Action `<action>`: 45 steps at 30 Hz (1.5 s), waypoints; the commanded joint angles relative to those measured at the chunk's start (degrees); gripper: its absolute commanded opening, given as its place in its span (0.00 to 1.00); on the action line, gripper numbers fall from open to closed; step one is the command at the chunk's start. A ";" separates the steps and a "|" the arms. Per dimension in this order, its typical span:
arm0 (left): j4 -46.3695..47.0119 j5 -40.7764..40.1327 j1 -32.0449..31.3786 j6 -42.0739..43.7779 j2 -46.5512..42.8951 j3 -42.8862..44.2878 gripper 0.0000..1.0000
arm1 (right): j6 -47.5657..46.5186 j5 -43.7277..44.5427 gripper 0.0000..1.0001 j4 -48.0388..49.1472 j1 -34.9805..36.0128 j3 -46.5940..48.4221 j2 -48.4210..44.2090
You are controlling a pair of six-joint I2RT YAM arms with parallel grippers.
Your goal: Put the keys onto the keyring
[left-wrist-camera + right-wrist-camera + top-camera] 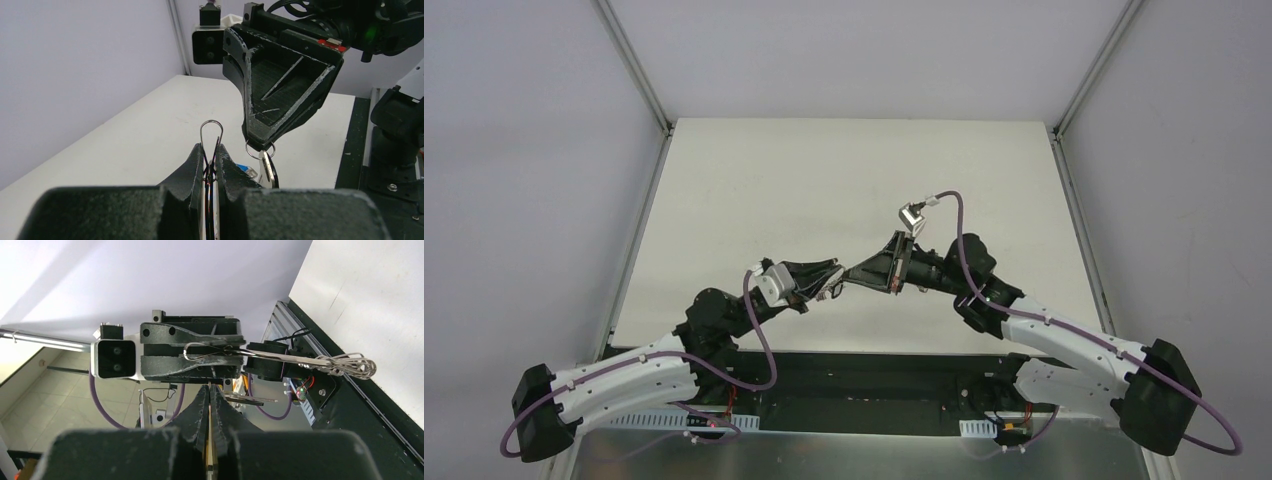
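My left gripper (pixel 211 147) is shut on the keyring (pixel 211 131), whose thin wire loop sticks up past the fingertips. My right gripper (pixel 258 144) comes down from the upper right, just to the right of that loop. It is shut on the small ring of the black-headed key (pixel 268 169), which hangs below its tips. A blue key head (pixel 244 168) peeks out behind my left gripper's right finger; whether it lies on the table I cannot tell. In the right wrist view the shut right gripper (pixel 210 389) faces the left gripper (pixel 210 351) holding the keyring (pixel 220 352). The top view shows both grippers (pixel 832 283) (pixel 858 276) meeting tip to tip.
The white table (pixel 824 180) reaches back to grey walls with metal corner posts. A black base strip (pixel 864 375) runs along the near edge between the arm mounts. Purple cables (pixel 964 225) loop off both wrists.
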 commanded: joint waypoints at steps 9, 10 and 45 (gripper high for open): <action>12.75 -0.39 -0.33 4.94 0.61 -2.78 0.00 | 6.54 11.11 0.00 18.73 2.33 -5.12 0.46; 12.93 -0.29 -0.36 5.06 0.79 -2.87 0.00 | 6.69 11.42 0.00 19.29 2.50 -5.19 0.57; 15.26 -2.58 -0.32 5.91 1.35 -3.84 0.00 | 12.26 8.43 0.00 27.94 3.76 -3.48 9.22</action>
